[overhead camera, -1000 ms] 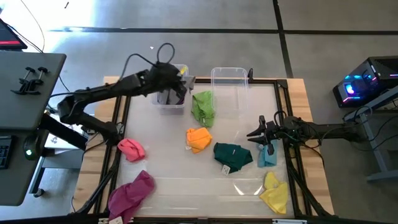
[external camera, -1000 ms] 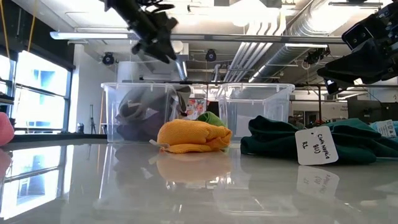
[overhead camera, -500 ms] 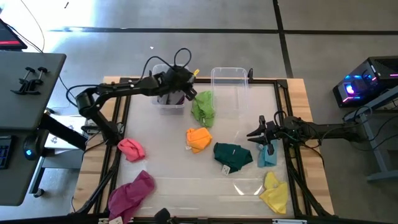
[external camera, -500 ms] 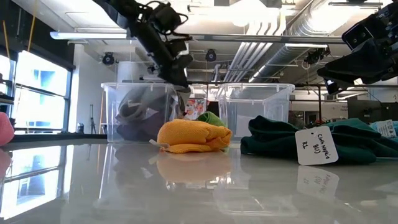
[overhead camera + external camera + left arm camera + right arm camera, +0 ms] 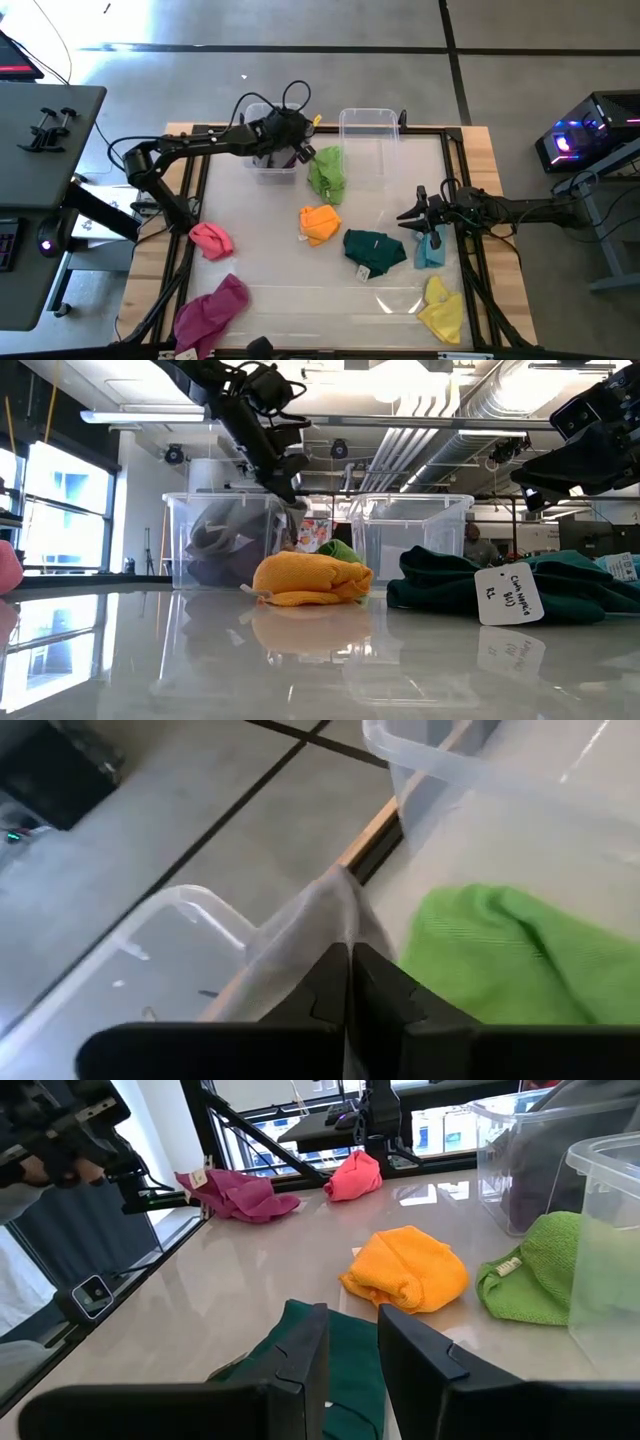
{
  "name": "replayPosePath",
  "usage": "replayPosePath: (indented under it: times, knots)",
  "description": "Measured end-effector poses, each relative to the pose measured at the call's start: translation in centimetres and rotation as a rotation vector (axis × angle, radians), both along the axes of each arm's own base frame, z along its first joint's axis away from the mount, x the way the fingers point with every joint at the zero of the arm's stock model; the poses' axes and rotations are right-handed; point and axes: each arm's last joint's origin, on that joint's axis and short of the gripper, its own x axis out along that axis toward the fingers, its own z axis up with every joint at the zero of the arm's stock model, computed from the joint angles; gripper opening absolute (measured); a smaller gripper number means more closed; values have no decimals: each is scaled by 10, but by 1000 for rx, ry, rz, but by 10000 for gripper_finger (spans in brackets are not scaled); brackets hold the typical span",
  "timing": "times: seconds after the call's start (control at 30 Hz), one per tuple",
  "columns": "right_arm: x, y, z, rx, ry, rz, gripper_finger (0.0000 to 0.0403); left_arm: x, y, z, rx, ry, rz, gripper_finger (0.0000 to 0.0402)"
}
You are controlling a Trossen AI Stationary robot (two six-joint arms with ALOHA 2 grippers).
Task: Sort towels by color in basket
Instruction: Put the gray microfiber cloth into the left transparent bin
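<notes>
light: bright, from ceiling lamps (image 5: 400, 375) and window (image 5: 60, 510) | glare: streaks and reflections on glossy desk (image 5: 300, 660) | blur: left wrist view soft

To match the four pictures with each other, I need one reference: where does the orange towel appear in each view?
High view: orange towel near the table's middle, between the light green towel and the dark green towel.
Low view: front centre, before the two clear bins.
Left wrist view: not in it; only the light green towel and a grey towel show.
Right wrist view: centre, beside the light green towel.
Shared landmark: the light green towel.
</notes>
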Motion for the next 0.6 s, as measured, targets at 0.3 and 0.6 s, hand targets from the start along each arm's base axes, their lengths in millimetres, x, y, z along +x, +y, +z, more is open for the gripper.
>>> replayPosePath:
  times: [0.3,0.6]
  knots:
    - [0,0,0,0,-1,-1,82,-23,-22,26,120,122,125,1]
    - [0,0,0,0,-1,-2,82,-53,-6,9,-76,231,301,0]
